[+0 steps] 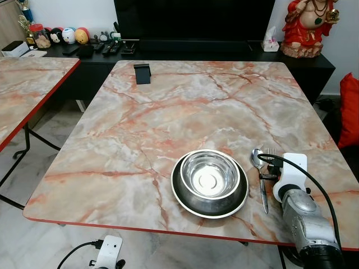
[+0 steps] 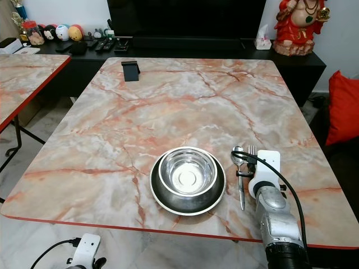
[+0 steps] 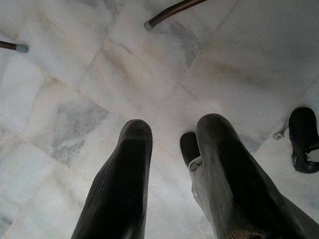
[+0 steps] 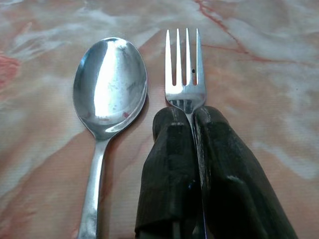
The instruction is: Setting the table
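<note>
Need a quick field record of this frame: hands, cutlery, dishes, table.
table: marble-pattern top with red edge
dishes: steel bowl sits inside dark plate, near the front edge
spoon: lies flat on the table, right of the plate
fork: beside the spoon, on its right, tines pointing away from the robot
right hand: fingers shut on the fork's neck, low over the table
left hand: hangs below the table edge over the tiled floor, fingers apart, holding nothing
other: small black stand at the table's far side
</note>
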`<state>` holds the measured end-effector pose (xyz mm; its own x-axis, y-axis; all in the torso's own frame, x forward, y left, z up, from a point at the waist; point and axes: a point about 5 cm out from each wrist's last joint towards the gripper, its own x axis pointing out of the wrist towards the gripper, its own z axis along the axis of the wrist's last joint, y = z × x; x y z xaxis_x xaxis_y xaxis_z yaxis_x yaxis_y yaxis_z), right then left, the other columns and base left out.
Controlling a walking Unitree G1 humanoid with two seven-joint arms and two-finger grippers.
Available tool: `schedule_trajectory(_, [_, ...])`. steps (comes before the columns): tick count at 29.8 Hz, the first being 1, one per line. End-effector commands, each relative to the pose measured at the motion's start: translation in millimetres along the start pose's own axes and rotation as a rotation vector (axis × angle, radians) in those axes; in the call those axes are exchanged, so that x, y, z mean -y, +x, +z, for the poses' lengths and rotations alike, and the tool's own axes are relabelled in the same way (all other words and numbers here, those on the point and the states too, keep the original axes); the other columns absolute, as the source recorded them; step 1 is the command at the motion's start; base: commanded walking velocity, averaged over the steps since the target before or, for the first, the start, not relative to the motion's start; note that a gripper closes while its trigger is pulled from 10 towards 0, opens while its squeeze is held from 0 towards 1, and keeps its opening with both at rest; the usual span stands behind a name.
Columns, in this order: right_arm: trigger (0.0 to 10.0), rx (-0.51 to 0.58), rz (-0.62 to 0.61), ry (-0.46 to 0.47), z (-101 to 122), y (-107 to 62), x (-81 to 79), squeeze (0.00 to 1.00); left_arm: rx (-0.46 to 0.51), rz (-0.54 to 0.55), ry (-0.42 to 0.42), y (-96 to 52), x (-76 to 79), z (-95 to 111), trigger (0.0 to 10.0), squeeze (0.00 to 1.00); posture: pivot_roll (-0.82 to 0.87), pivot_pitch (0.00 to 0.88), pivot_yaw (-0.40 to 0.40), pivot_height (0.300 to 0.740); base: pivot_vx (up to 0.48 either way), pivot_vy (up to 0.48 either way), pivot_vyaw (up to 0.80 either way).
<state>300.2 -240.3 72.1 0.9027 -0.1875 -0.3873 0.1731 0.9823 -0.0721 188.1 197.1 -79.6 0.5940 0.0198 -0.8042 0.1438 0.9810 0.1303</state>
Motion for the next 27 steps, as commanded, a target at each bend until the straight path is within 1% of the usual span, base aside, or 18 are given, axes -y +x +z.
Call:
schedule_trajectory(1, [10.0,-0.015,-0.01,-0.005,-3.0,0.7,4.2,0.0,-0.022,-0.004,0.003,-0.7,-0.6,-4.5,10.0,0.0,-0.05,0.0,0.027,0.731,0.0,0.0,0.0])
schedule_trajectory(11, [10.0,-0.017,0.001,0.0,-3.1,0.7,1.9,0.0,-0.023,-0.001,0.003,-1.0,-2.4,-5.2,10.0,0.0,-0.05,0.0,0.027,0.731,0.0,0.0,0.0])
schedule_trajectory(17, [10.0,-0.023,0.008,-0.002,-4.5,0.5,1.2,0.03,-0.029,0.001,0.002,-1.4,-2.5,-7.2,10.0,0.0,-0.05,0.0,0.027,0.731,0.0,0.0,0.0])
schedule_trajectory(20, [10.0,-0.025,0.008,-0.001,-4.8,0.3,1.1,0.07,-0.03,0.002,0.002,-1.5,-3.0,-7.5,10.0,0.0,-0.05,0.0,0.027,0.731,0.0,0.0,0.0])
schedule_trajectory(21, [10.0,-0.026,0.008,-0.001,-4.9,0.4,1.2,0.21,-0.03,0.003,0.002,-1.5,-3.2,-7.5,10.0,0.0,-0.05,0.0,0.027,0.731,0.0,0.0,0.0])
schedule_trajectory(23, [10.0,-0.026,0.008,-0.001,-4.9,0.4,1.2,0.21,-0.03,0.003,0.002,-1.5,-3.2,-7.5,10.0,0.0,-0.05,0.0,0.027,0.731,0.0,0.0,0.0])
schedule_trajectory(24, [10.0,-0.028,0.008,-0.002,-5.2,0.5,1.3,0.3,-0.029,0.003,0.002,-1.5,-3.5,-7.3,10.0,0.0,-0.05,0.0,0.027,0.731,0.0,0.0,0.0])
schedule_trajectory(27, [10.0,-0.03,0.006,-0.002,-5.6,0.3,1.5,0.3,-0.028,0.003,0.001,-1.6,-3.8,-7.3,10.0,0.0,-0.05,0.0,0.028,0.731,0.0,0.0,0.0])
